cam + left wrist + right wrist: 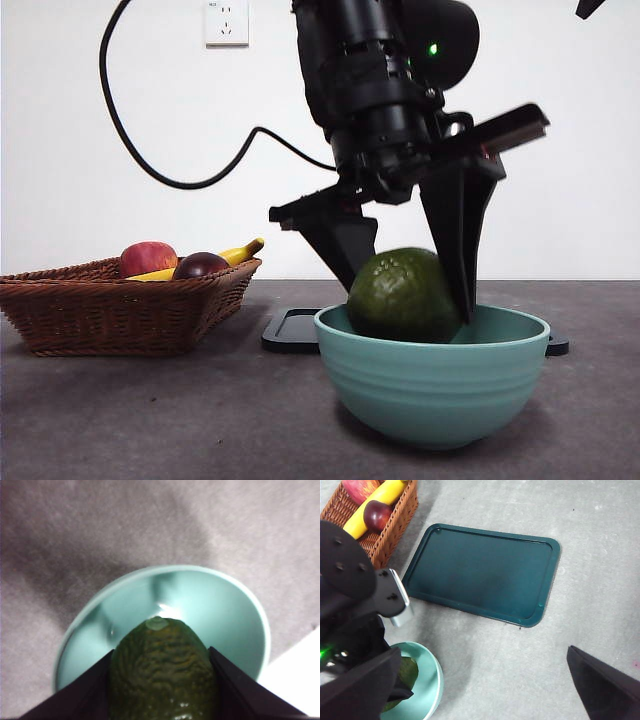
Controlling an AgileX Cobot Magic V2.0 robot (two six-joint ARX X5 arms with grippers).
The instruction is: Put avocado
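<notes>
The avocado (405,295), dull dark green and bumpy, sits low in a teal bowl (430,390) at the front centre. My left gripper (408,300) comes down from above and is shut on the avocado, one black jaw on each side. The left wrist view shows the avocado (162,675) between the jaws over the bowl's inside (225,620). I cannot tell whether the fruit touches the bowl's bottom. My right gripper (482,652) is open and empty, high up, showing only as a black tip (590,8) in the front view.
A dark green tray (480,575) lies on the grey table just behind the bowl. A wicker basket (100,310) at the left holds a red apple (148,257), a dark purple fruit (200,265) and a banana (240,253).
</notes>
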